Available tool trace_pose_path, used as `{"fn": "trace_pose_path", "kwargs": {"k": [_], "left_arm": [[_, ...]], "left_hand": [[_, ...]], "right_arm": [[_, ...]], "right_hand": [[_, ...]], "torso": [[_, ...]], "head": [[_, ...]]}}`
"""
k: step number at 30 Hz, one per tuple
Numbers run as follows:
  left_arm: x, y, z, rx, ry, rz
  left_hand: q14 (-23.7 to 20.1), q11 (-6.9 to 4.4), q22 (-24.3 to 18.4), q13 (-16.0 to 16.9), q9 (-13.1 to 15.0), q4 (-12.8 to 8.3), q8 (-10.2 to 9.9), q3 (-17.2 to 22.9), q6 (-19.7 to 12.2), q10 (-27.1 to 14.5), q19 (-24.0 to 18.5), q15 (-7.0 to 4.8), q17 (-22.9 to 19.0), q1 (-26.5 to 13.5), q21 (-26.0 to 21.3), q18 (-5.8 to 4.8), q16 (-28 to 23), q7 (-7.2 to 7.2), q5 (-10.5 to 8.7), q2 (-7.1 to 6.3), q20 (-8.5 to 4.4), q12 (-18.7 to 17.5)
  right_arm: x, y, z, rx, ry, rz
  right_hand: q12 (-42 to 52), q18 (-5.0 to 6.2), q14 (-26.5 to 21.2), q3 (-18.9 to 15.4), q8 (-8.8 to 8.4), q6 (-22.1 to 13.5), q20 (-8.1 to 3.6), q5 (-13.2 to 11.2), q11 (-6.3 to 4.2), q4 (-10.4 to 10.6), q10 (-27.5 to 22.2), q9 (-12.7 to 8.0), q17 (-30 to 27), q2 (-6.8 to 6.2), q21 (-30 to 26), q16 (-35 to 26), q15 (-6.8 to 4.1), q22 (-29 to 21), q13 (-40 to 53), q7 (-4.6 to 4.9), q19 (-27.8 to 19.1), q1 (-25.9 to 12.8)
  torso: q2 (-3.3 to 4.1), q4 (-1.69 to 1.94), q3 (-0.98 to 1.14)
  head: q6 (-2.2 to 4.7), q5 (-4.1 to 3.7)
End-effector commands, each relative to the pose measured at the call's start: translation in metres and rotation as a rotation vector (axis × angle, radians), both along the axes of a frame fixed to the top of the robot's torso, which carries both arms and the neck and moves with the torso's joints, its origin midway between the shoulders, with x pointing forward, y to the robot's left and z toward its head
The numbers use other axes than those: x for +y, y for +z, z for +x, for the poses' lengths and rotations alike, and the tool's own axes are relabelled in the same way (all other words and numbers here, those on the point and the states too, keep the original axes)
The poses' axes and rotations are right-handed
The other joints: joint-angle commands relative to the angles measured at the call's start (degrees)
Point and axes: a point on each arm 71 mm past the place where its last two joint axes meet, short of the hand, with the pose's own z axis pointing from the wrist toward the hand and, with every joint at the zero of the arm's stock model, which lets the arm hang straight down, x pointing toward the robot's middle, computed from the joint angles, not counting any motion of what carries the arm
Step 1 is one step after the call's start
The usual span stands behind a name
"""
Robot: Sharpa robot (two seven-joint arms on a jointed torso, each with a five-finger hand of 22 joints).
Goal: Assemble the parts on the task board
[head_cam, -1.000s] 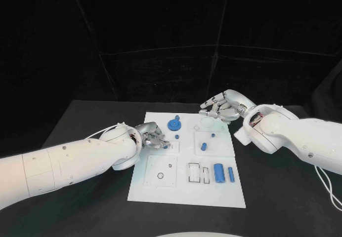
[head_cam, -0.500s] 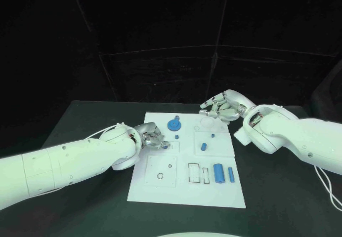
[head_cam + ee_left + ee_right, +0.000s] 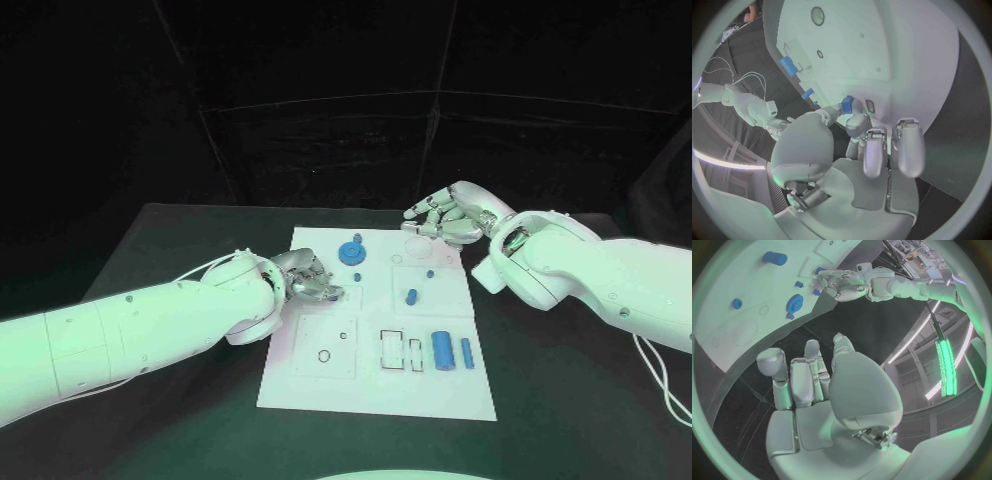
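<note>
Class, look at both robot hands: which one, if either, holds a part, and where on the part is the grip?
The left hand pinches a small blue part at its upper end, over the task board. The right hand holds nothing.

task board (image 3: pixel 378 380) | left edge hidden by left robot hand (image 3: pixel 306 279)

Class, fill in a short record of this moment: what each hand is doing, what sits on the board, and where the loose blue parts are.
left hand: pinches a small blue part over the task board's left side
right hand: at the board's far right corner, fingers curled in, holding nothing
blue gear: on the board's far end
blue cylinder: lying near the board's right edge, a thinner blue pin beside it
</note>
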Motion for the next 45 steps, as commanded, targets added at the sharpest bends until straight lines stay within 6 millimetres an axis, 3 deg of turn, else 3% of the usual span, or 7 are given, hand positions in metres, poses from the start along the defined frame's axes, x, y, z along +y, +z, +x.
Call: {"fn": "trace_pose_path", "kwargs": {"k": [1,35,45], "left_arm": [[0.0005,-0.0029,-0.0009,0.025,0.016,-0.002],[-0.0014,-0.0049,0.0017,0.070,0.049,-0.033],[-0.0005,-0.0049,0.0026,0.069,0.059,-0.036]], "left_hand": [[6.04,-0.36,0.15,0.19,-0.01,0.56,0.20,-0.29,0.05,0.27,0.63,-0.51,15.09,-0.71,0.09,-0.79,0.19,0.39,-0.01,-0.14,-0.45,0.24],[6.04,-0.57,1.39,1.75,0.59,4.80,1.04,-5.61,0.79,1.20,1.11,-0.70,15.09,-3.35,0.73,-1.00,0.19,0.13,-0.05,-0.04,-0.65,1.84],[6.04,-0.62,1.58,1.99,0.96,7.72,1.45,-12.97,0.78,1.28,1.14,-0.76,15.09,-5.31,0.71,-1.02,0.19,0.05,-0.47,0.65,-0.73,2.12]], "right_arm": [[0.0012,0.0012,0.0000,-0.003,0.009,0.004],[0.0020,0.0006,0.0008,0.000,0.011,0.004],[0.0020,0.0005,0.0008,0.001,0.011,0.004]], "right_hand": [[-0.35,0.57,0.70,-0.32,0.35,-0.44,-0.08,0.24,-0.09,-0.02,-0.57,0.06,-0.27,0.50,-0.40,-0.41,0.41,-0.25,-0.17,-0.04,-0.51,0.27],[-0.33,0.61,0.63,-0.41,0.37,-0.47,-0.06,0.27,-0.07,-0.01,-0.61,0.07,-0.42,0.55,-0.58,-0.56,0.43,-0.49,-0.18,-0.02,-0.65,0.22],[-0.36,0.64,0.57,-0.52,0.40,-0.49,-0.04,0.29,-0.06,0.03,-0.68,0.08,-0.58,0.62,-0.73,-0.71,0.45,-0.67,-0.27,-0.01,-0.75,0.10]], "torso": [[0.01,-0.04,-0.01],[-0.01,0.01,0.01],[0.03,0.01,-0.02]], "head": [[-0.06,-0.01],[-0.12,-0.46],[-0.03,-0.52]]}}
